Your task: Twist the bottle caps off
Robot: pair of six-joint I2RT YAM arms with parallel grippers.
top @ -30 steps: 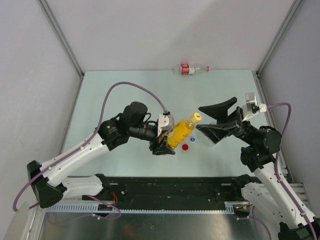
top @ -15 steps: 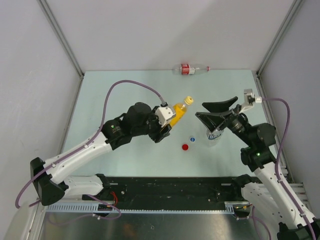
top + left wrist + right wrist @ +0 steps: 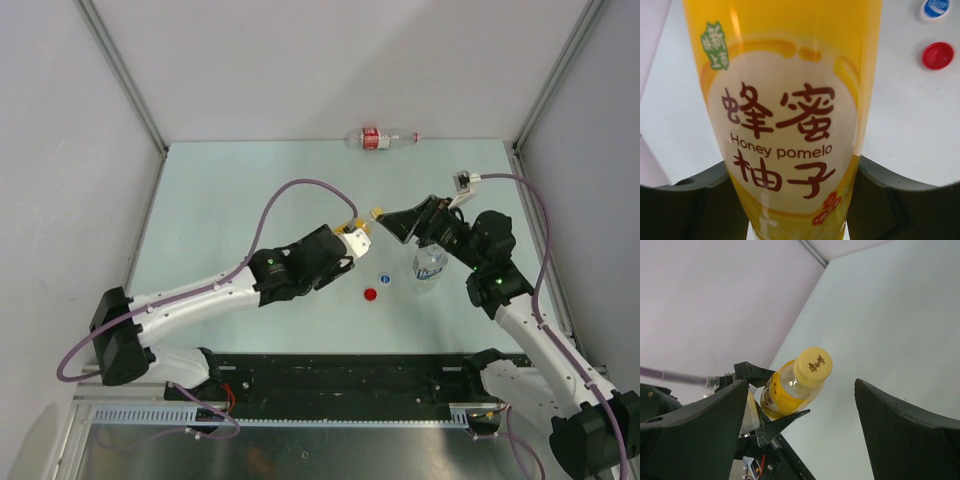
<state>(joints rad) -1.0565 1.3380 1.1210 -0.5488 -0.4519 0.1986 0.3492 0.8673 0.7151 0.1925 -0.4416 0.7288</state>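
tabletop (image 3: 250, 190): red cap (image 3: 938, 55) shows in l wrist cam, not r.

Glossy yellow plastic bottle (image 3: 790, 125), smooth yellow cap (image 3: 813, 366), matt black right gripper (image 3: 801, 386), matt pale table (image 3: 250, 170)

yellow bottle (image 3: 790, 125): yellow, white label, brown lettering, green tag | yellow cap (image 3: 813, 366): brown print | near yellow bottle: red cap (image 3: 370, 295), blue cap (image 3: 384, 279) blue/white | slim bottle (image 3: 375, 138): clear, red label | table (image 3: 230, 200): pale mint | cables (image 3: 300, 182): purple
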